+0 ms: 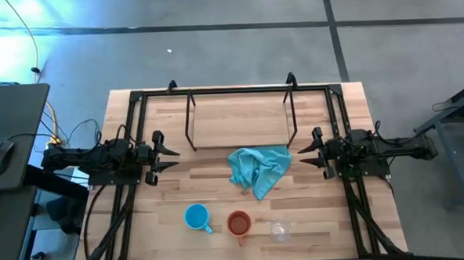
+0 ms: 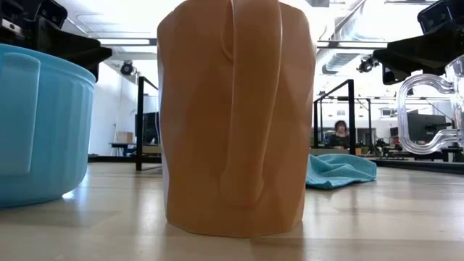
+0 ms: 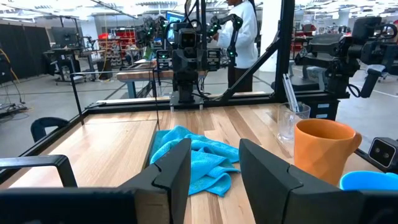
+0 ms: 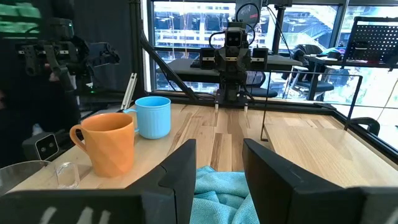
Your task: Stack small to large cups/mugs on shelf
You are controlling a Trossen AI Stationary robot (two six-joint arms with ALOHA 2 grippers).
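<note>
Standing upright: orange mug [image 1: 238, 222], handle toward table edge.

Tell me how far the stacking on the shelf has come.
Nothing is done yet. The blue mug, orange mug and glass cup stand apart in a row on the table, none on the shelf. Nothing is in hand: left hand and right hand are open. All stacking remains.

You could not read any words, numbers or signs here. The blue mug [image 1: 195, 217], the orange mug [image 1: 238, 223] and the glass cup [image 1: 279, 231] were plain, and nothing on the table [image 1: 172, 187] had writing.
</note>
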